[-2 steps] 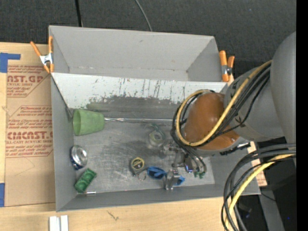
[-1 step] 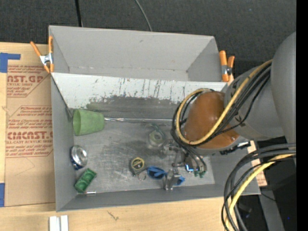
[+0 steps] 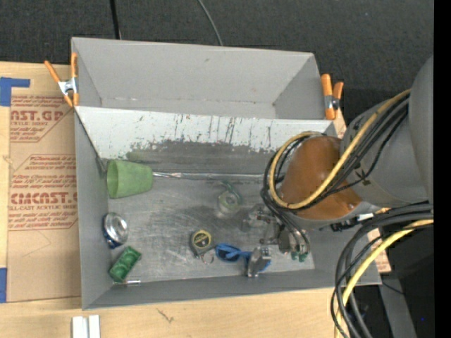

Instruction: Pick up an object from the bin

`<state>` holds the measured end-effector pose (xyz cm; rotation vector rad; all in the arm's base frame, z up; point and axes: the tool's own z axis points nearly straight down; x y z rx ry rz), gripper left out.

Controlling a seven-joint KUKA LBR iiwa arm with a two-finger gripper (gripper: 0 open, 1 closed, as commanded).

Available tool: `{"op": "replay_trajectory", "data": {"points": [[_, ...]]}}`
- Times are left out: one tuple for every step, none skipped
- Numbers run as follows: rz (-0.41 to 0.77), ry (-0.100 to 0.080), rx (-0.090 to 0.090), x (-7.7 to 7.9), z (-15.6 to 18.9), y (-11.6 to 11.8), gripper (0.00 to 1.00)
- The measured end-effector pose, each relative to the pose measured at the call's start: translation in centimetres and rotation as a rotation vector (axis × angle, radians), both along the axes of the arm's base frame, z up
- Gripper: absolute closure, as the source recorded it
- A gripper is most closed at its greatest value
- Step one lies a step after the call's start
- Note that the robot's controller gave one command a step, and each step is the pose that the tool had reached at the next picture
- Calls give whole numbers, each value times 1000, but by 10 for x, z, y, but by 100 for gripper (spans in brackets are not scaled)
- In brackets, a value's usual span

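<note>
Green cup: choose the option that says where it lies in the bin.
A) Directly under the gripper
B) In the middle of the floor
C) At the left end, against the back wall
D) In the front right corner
C: the green cup lies on its side at the left end of the bin floor, against the back wall, far from the gripper at the right.
</note>
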<state>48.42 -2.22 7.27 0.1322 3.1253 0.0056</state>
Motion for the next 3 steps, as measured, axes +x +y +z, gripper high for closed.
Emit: {"op": "replay_trajectory", "data": {"points": [[-49, 1, -5, 0, 0, 18, 0], [-47, 4, -3, 0, -1, 19, 100], [-47, 11, -2, 0, 30, 19, 100]]}}
